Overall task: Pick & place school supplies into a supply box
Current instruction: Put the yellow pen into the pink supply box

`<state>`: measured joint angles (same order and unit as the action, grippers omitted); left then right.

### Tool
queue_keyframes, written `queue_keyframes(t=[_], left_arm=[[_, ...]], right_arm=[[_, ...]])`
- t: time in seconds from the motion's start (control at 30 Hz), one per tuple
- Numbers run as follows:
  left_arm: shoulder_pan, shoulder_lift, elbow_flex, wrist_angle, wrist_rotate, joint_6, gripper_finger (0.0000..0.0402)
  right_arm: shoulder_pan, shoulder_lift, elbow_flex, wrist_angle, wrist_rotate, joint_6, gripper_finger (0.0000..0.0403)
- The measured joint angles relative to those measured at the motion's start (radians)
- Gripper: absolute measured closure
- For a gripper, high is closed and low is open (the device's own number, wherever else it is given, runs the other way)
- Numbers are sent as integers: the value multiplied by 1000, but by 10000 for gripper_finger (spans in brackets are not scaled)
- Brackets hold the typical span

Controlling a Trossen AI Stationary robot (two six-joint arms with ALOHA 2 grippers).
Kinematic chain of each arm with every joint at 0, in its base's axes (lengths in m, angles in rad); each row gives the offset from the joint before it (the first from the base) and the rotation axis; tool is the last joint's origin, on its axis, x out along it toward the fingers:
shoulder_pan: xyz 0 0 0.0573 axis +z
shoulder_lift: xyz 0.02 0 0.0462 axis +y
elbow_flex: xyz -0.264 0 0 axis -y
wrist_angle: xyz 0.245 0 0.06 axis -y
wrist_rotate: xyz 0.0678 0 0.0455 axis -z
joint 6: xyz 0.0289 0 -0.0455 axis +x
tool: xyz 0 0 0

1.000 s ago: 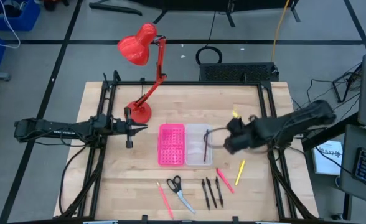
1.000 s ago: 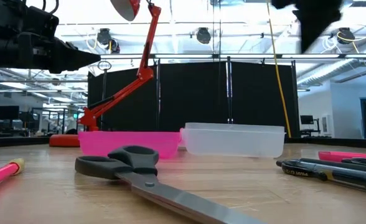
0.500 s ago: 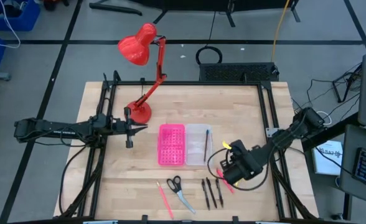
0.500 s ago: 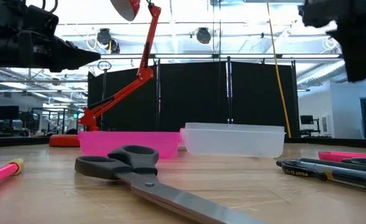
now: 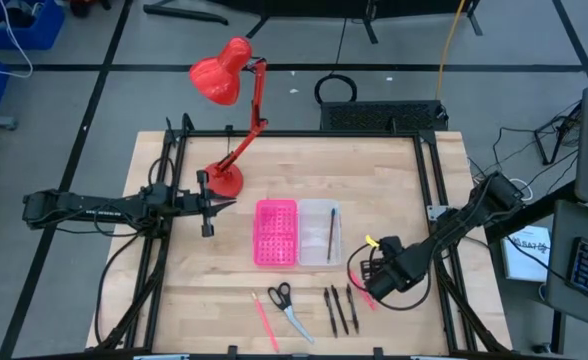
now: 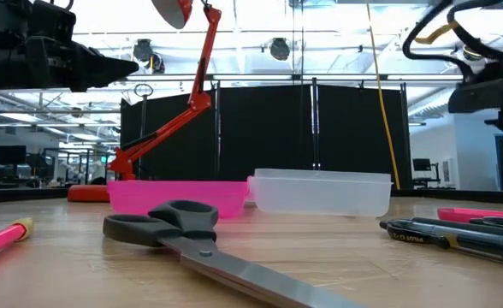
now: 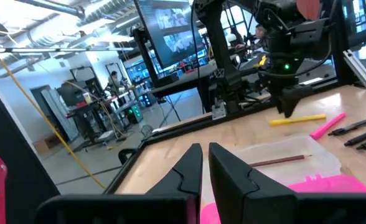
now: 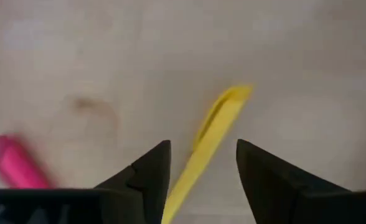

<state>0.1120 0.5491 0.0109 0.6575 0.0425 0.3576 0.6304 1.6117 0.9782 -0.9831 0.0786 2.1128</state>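
The supply box lies mid-table: a pink gridded half joined to a clear half that holds a dark pencil. Near the front edge lie a pink pencil, scissors, three black pens and a pink pen. My right gripper is low over the table to the box's near right, open, with one finger on either side of a yellow pen and no touch visible. My left gripper hovers left of the box, fingers nearly together on nothing.
A red desk lamp stands at the far left, its base just beyond my left gripper. Black frame rails run along the table's sides. Bare wood lies beyond the box.
My right gripper has left the clear half of the box, swung toward the table's near edge and gone down over the yellow pen. The dark pencil stays in the clear half.
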Motion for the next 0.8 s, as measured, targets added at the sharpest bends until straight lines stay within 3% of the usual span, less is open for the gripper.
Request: queue_keyframes(t=[0.17,0.5,0.8], left_arm=[[0,0,0,-1,0,-3,364],[0,0,0,-13,2,-27,364],[0,0,0,-12,5,-28,364]], right_arm=[[1,-1,-49,192,-33,34,239],[25,1,-57,127,-85,69,256],[37,-5,-199,281,-179,21,257]])
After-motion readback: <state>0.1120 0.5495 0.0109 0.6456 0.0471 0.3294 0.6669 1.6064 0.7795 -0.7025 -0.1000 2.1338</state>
